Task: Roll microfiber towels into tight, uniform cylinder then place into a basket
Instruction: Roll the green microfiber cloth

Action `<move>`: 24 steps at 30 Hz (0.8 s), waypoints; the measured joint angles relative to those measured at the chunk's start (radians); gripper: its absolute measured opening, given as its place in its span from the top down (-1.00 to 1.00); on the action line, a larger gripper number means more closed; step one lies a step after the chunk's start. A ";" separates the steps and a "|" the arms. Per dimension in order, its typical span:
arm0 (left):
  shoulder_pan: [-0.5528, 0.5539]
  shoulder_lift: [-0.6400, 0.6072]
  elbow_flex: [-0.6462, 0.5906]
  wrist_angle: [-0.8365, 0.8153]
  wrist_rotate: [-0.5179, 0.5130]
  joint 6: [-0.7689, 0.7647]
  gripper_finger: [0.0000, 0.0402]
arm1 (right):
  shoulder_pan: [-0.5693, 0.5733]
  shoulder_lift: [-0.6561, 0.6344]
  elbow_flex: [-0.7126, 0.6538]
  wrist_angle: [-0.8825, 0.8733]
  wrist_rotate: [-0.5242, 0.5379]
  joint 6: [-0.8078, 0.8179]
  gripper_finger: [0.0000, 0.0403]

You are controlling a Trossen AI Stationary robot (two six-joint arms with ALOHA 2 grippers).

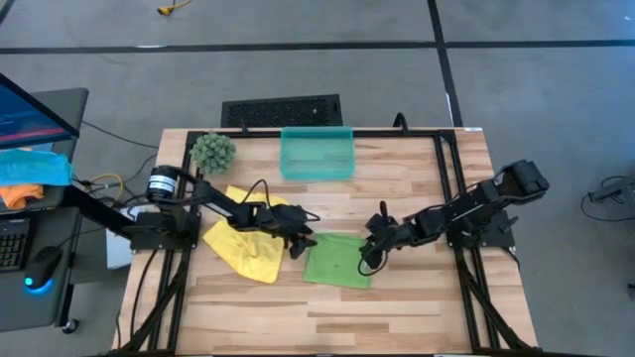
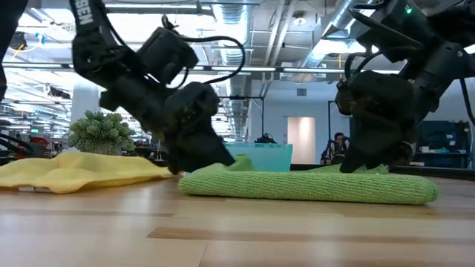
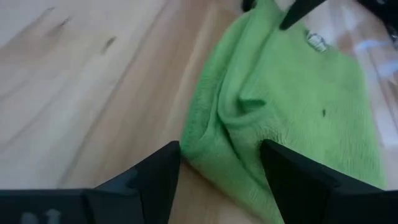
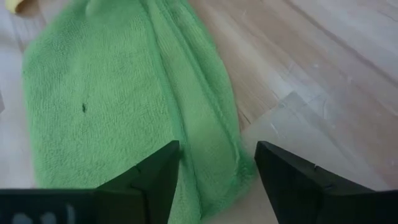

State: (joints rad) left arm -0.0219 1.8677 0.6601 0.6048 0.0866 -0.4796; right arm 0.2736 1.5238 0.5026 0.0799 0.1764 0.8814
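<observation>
Here, both grippers work at opposite edges of the lime green microfiber towel (image 1: 339, 261), which lies folded flat on the wooden table (image 1: 397, 307) near its middle. The left gripper (image 1: 301, 244) sits at the towel's left edge; its wrist view shows the two dark fingers (image 3: 163, 177) spread apart, a bunched corner of green cloth (image 3: 273, 106) lying between them and nothing clamped. The right gripper (image 1: 369, 262) is lowered at the towel's right edge, its fingers (image 4: 283, 177) likewise parted with the rolled-over hem of the green towel (image 4: 124, 106) between them, released rather than pinched.

Seen from table height, the green towel (image 2: 308, 185) forms a low, long pad with a raised fold along the top, the left gripper (image 2: 197, 159) and right gripper (image 2: 371, 159) pressing down at either end.

The yellow microfiber towel (image 1: 248, 243) lies crumpled just beside the green one, partly under the left arm. The translucent teal basket (image 1: 317, 154) stands at the table's far edge, well apart from both towels, with a spiky green plant ball (image 1: 213, 151) near it to the left.
</observation>
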 joint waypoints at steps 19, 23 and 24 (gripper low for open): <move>-0.013 0.028 0.032 -0.030 0.016 0.185 0.48 | 0.010 0.004 -0.003 -0.005 -0.001 -0.192 0.93; -0.024 0.028 0.031 -0.033 0.012 0.249 0.67 | 0.030 0.004 -0.003 0.003 -0.004 -0.254 0.85; -0.029 0.028 0.031 -0.033 0.005 0.270 0.71 | 0.036 0.004 -0.001 0.002 -0.003 -0.270 0.86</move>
State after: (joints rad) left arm -0.0505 1.8954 0.6910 0.5716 0.0919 -0.2095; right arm 0.3100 1.5280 0.5016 0.0818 0.1731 0.6119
